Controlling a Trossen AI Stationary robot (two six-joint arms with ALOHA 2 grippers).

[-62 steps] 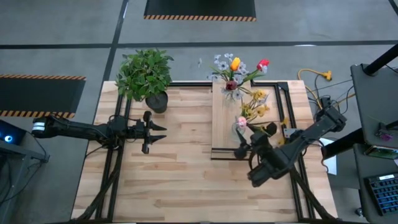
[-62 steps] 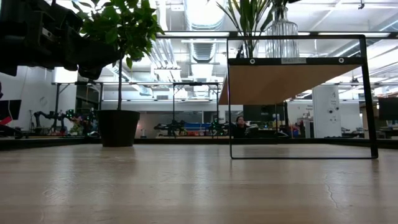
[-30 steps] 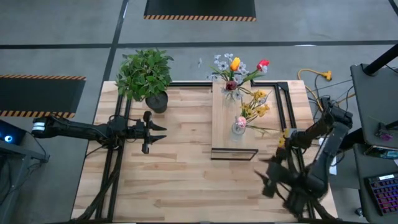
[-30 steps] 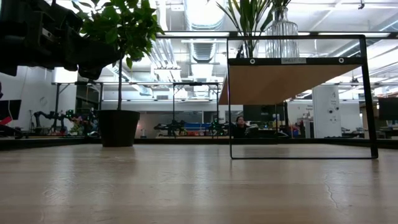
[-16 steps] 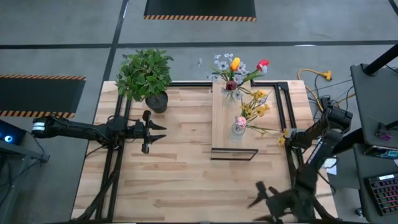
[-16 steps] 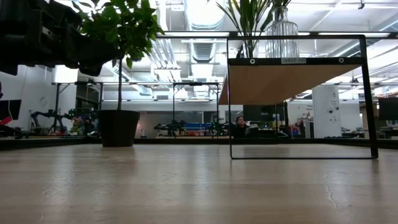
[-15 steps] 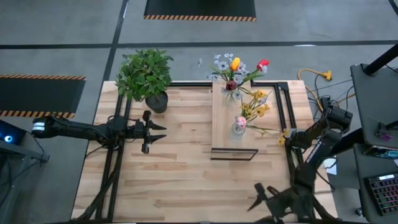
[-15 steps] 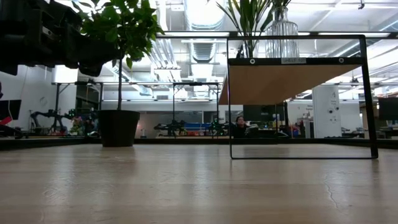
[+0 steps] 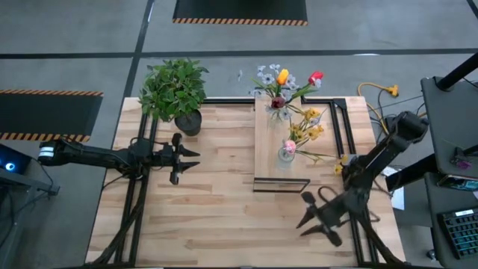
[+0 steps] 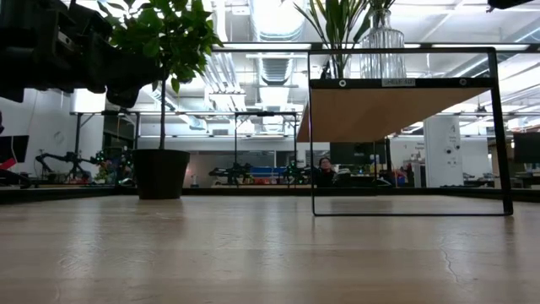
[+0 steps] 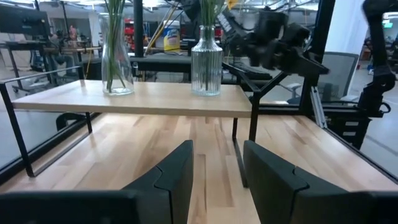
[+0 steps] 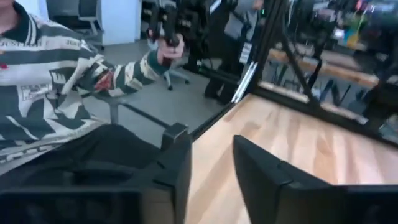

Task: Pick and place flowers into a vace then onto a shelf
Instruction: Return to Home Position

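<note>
1. High view: your left gripper hangs over the left side of the wide wooden table, near the bushy green potted plant. It is spread and empty. Your right gripper sits just off the near right corner of the long pale-wood shelf on its thin black frame, likewise spread and holding nothing. The flowers are already up there. Red and yellow tulips with pale sprigs stand in the far clear glass vase. A pink tulip and small yellow blooms stand in the near clear glass vase.
2. Low view: the plank rides high on its frame, with the ribbed vase upright on top and green stems rising out of sight. You have open tabletop in front and bare space beneath the plank.
3. Left wrist view: your two dark fingers stand apart with bare table between them. If you need to regrip, I judge the glass slick, breakable and top-heavy. Take the body below the rim, never the soft stems. The plank is narrow, so margins to its edges are slim.
4. Right wrist view: the fingers are parted and empty, facing past the table's edge toward a person in a striped sleeve. Keep your retreat inside that edge.
</note>
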